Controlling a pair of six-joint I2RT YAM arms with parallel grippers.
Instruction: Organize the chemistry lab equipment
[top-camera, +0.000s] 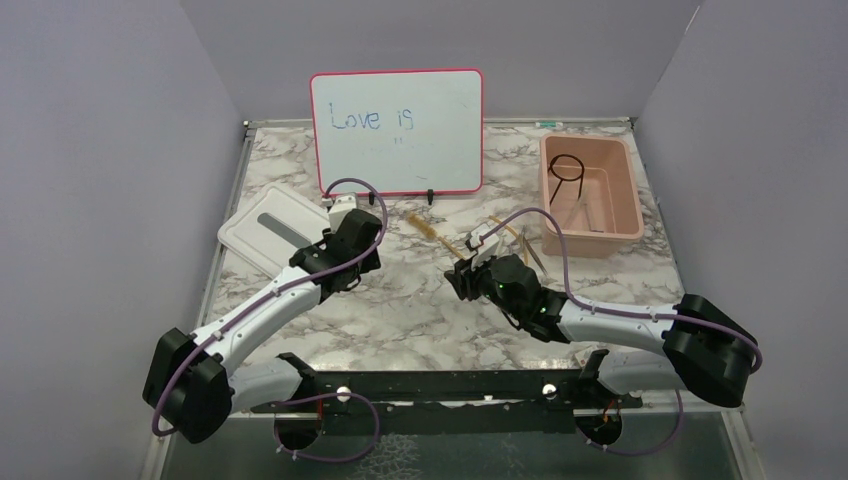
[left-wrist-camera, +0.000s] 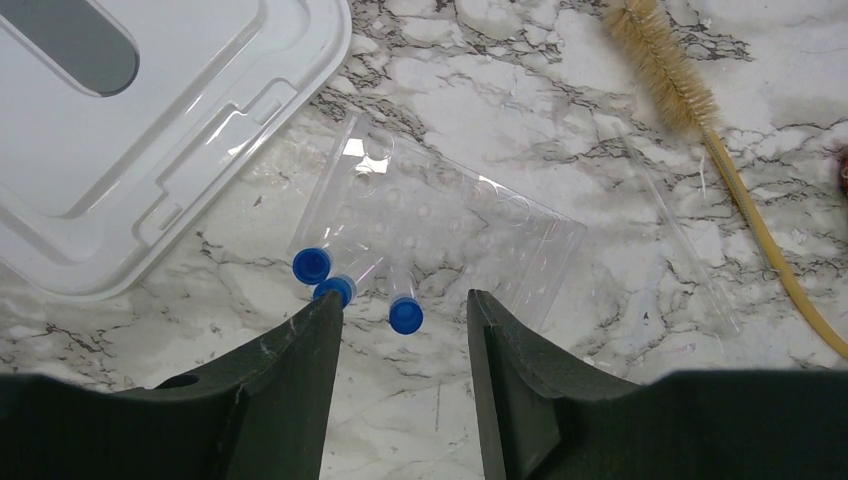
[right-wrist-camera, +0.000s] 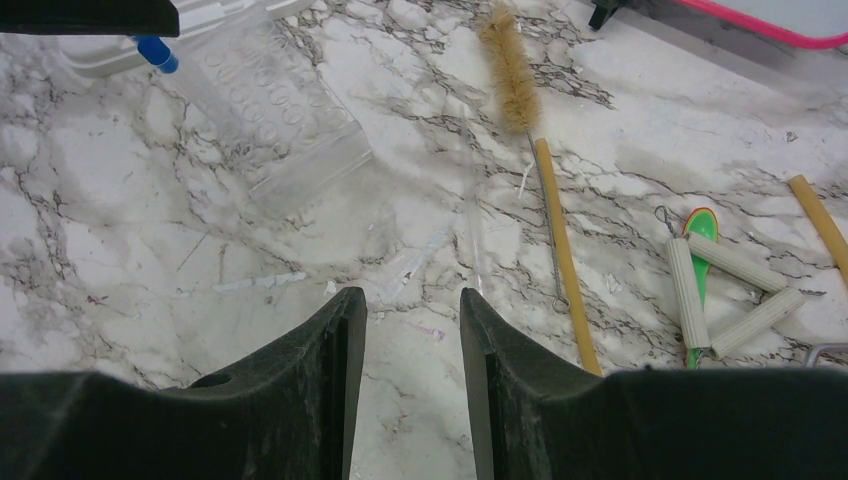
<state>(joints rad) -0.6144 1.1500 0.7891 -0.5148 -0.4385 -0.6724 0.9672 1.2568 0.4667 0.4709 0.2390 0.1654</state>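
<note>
In the left wrist view a clear tube rack (left-wrist-camera: 440, 225) lies flat on the marble with three blue-capped clear tubes (left-wrist-camera: 405, 315) sticking out of its near edge. My left gripper (left-wrist-camera: 403, 298) hovers open over them; one cap sits between the fingertips, untouched, and another is by the left fingertip. The right gripper (right-wrist-camera: 410, 295) is open over bare marble, holding nothing. A bristle brush on an amber stem (right-wrist-camera: 555, 215) lies just to its right, with a thin glass rod (right-wrist-camera: 474, 235) beside it. A black wire ring (top-camera: 568, 167) lies in the pink bin (top-camera: 625, 195).
The white lid (left-wrist-camera: 150, 130) lies left of the rack. A red-framed whiteboard (top-camera: 397, 130) stands at the back. A triangle of white tubes with a green piece (right-wrist-camera: 715, 285) lies to the right of the brush. From above, the arms do not meet mid-table.
</note>
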